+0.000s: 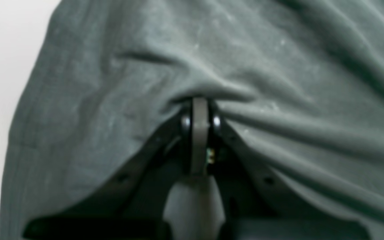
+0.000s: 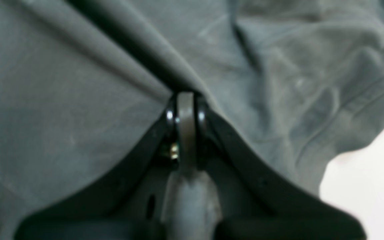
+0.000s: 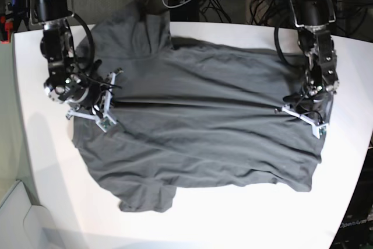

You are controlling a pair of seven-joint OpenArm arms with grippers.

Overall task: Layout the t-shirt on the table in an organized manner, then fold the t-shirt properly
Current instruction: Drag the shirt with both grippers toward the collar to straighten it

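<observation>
A: Two arms, one shirt. Your left claw (image 1: pixel 199 106) is clamped shut on a pinch of the t-shirt (image 3: pixel 198 126), and the folds fan out from its tip. Why hold it there?

B: You have the right claw (image 2: pixel 186 100) closed on the cloth at the opposite side, so the fabric between the two grips can be drawn taut. A long crease runs straight across from one to the other in the base view.

A: And the shirt itself?

B: It lies spread wide over the middle of the white tabletop (image 3: pixel 245 214), mostly flat (one sleeve bunched at the far edge, another rumpled near you). You seem to be in the laying-out stage; no fold is made yet.

A: Risk?

B: Pull unevenly and you likely skew it.
</observation>
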